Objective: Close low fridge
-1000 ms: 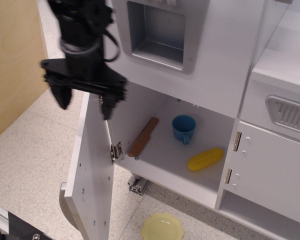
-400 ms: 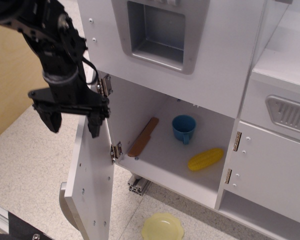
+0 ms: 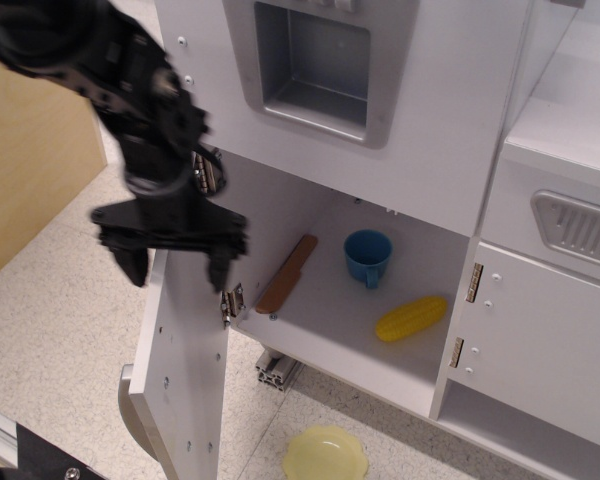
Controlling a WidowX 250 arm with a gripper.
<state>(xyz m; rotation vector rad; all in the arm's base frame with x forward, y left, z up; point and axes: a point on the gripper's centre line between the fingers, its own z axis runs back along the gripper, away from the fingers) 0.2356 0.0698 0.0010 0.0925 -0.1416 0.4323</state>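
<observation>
The low fridge compartment (image 3: 330, 320) stands open. Its large white door (image 3: 185, 370) swings out to the left, seen nearly edge-on, with part of its grey handle (image 3: 130, 410) showing at the lower left. My black gripper (image 3: 176, 268) is open, and its two fingers straddle the door's top edge, one on each side. Inside the compartment lie a wooden knife (image 3: 286, 273), a blue cup (image 3: 368, 257) and a yellow corn cob (image 3: 411, 318).
The upper white panel with a grey recessed dispenser (image 3: 315, 60) is above. A smaller white cabinet door with brass hinges (image 3: 540, 340) is at the right. A yellow plate (image 3: 325, 455) lies on the floor. A wooden wall (image 3: 25, 150) stands at the left.
My gripper has come down from above, swung left, then moved right and lower onto the door's top edge. The door has hardly moved.
</observation>
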